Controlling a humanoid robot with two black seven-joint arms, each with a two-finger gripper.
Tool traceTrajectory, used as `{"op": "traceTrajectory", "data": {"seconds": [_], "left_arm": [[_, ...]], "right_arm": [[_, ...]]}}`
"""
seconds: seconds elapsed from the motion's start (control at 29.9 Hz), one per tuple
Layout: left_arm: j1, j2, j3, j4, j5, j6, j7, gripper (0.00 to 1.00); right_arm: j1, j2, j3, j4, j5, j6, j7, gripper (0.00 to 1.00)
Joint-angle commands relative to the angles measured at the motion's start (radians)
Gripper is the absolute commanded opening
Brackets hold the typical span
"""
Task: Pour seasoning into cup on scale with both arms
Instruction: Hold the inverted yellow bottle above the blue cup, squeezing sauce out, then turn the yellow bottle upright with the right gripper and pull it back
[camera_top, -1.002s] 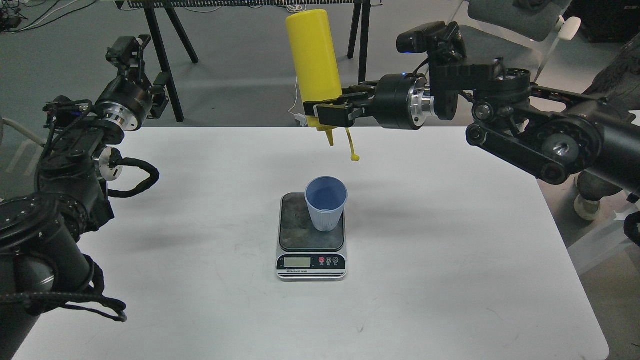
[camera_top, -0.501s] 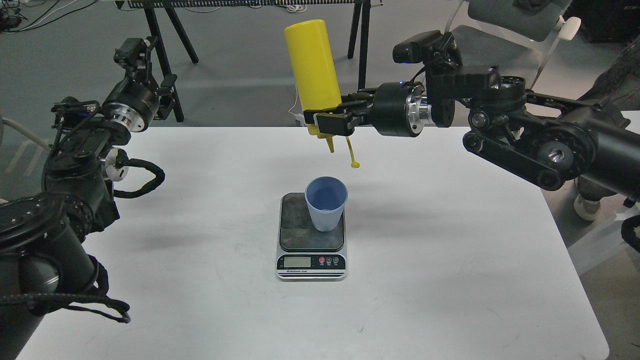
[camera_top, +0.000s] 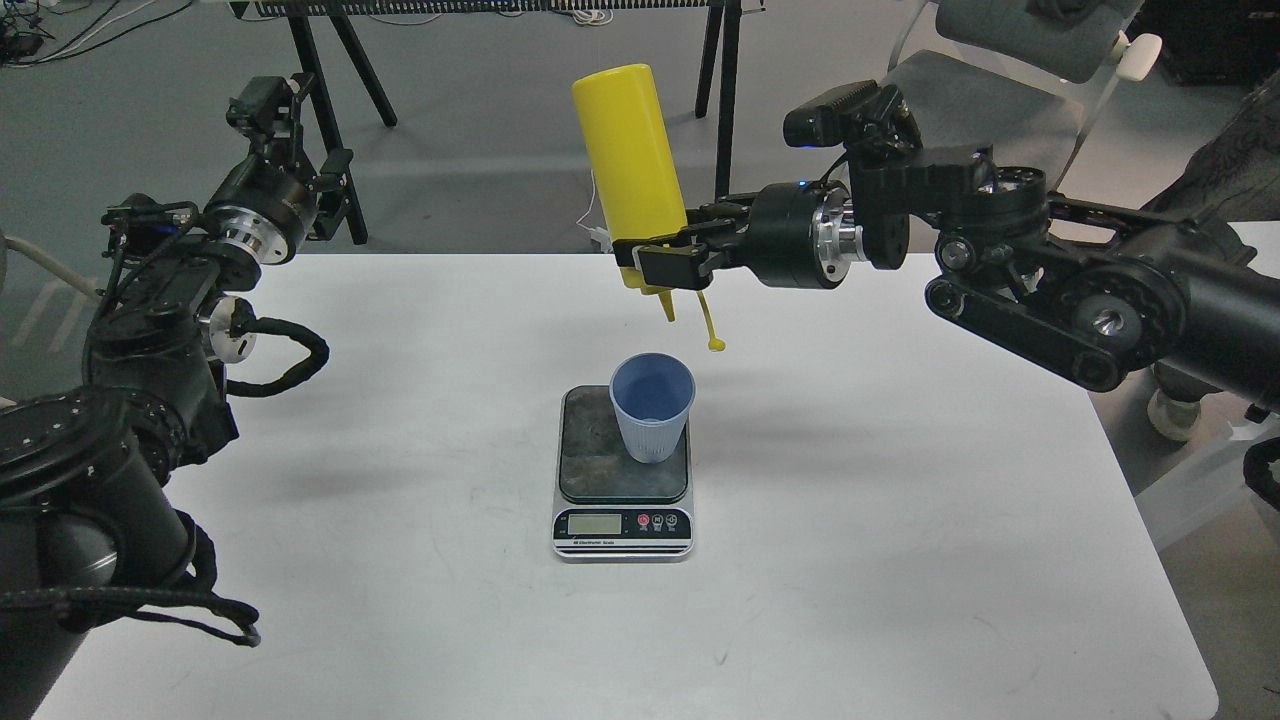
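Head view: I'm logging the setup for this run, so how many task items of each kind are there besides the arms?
Squeeze bottle: 1, yellow, held nozzle-down by the right gripper
Cup: 1, light blue, on the scale
Scale: 1
Total: 3

Right arm (camera_top: 1050, 280) comes in from the right edge, forearm roughly level, wrist pointing left. Right gripper (camera_top: 665, 265) is clamped on the lower end of the inverted seasoning (camera_top: 630, 170), held up off the tabletop. Left arm (camera_top: 150, 330) is folded at the left edge, wrist angled up and away. Left gripper (camera_top: 265, 100) is raised, holding nothing; fingers too dark to tell apart.
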Motion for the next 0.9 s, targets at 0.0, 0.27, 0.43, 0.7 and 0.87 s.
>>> {"op": "traceTrajectory", "data": {"seconds": [0.0,0.27,0.43,0.7,0.87], "left_arm": [[0.000,0.000,0.000,0.000,0.000,0.000,0.000,0.88],[0.000,-0.002,0.000,0.000,0.000,0.000,0.000,0.88],[0.000,-0.002,0.000,0.000,0.000,0.000,0.000,0.88],[0.005,-0.003,0.002,0.000,0.002,0.000,0.000,0.89],[-0.003,-0.005,0.002,0.000,0.000,0.000,0.000,0.89]], "right_arm": [[-0.002,-0.001,-0.003,0.000,-0.012,0.000,0.001,0.69],[0.002,0.002,0.001,-0.017,-0.011,-0.001,0.004,0.69],[0.000,-0.006,0.026,-0.035,0.025,0.002,0.008,0.69],[0.012,-0.037,0.084,-0.081,0.477,0.057,-0.011,0.69],[-0.003,-0.095,0.158,-0.133,0.869,0.183,-0.023,0.70]]}}
